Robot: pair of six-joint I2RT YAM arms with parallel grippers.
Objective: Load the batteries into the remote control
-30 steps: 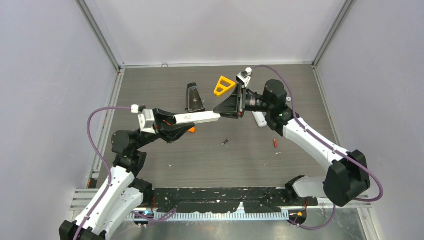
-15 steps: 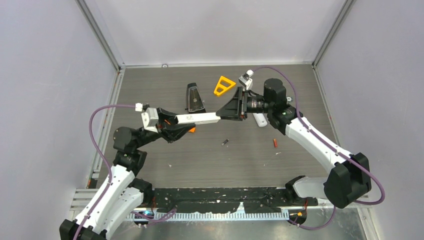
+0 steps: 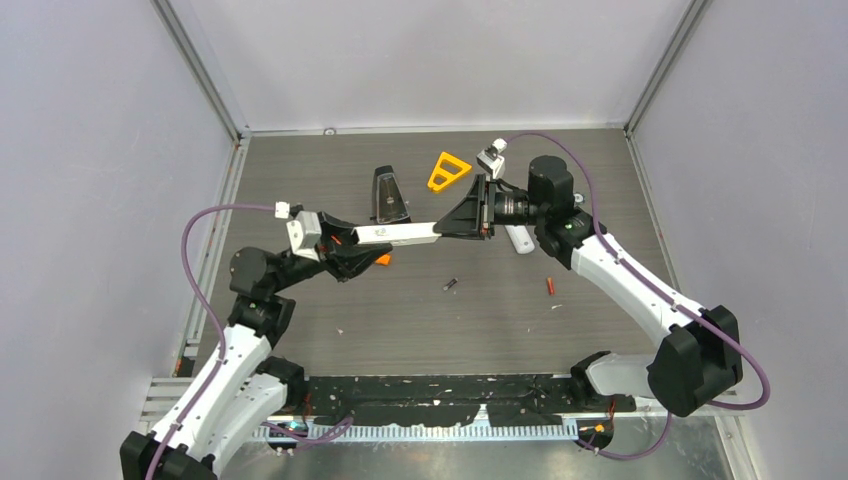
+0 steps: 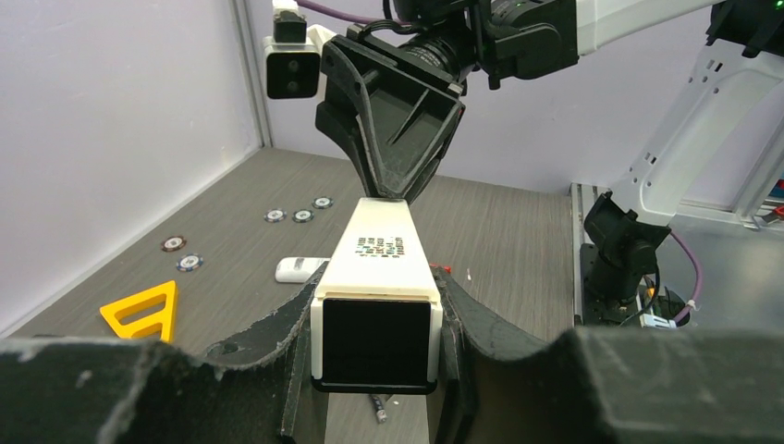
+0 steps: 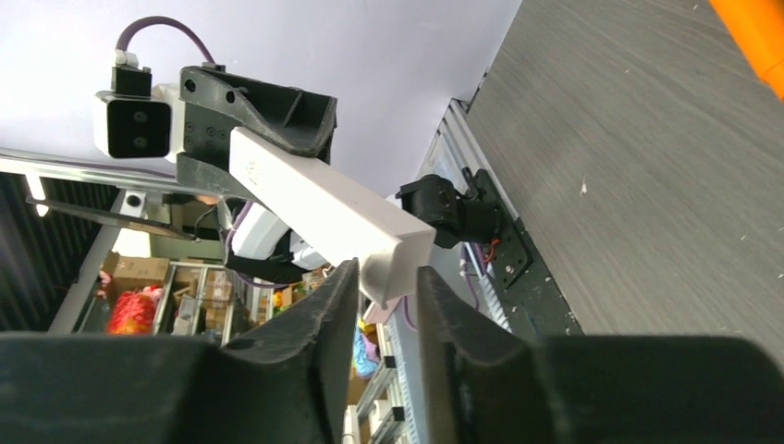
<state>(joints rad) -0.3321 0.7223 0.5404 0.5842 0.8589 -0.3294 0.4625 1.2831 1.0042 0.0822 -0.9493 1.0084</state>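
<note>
- L hand (image 3: 346, 244): fingers (image 4: 467, 319) pressed on both long sides of remote (image 3: 400, 233), pinching its near end; dark end face points at the L wrist cam.
- R hand (image 3: 447, 226): fingers (image 5: 324, 314) closing on the remote's other end, tip not yet gripped between them.
- Remote: held level by L hand, up off the surface (image 3: 400, 330), none of the batteries in a hand.
- Orange thing (image 3: 383, 260): on the surface just beside L hand.
- Grey battery (image 3: 450, 284): on the surface, below remote's R end in top view, apart from both hands.
- Red battery (image 3: 550, 286): further right, near R arm.
- 2nd remote (image 3: 519, 241): flat, partly under R arm.
- Triangle (image 3: 447, 171), black wedge (image 3: 390, 196): behind the hands.
- Discs (image 4: 302, 215): small cluster in L wrist view.
</note>
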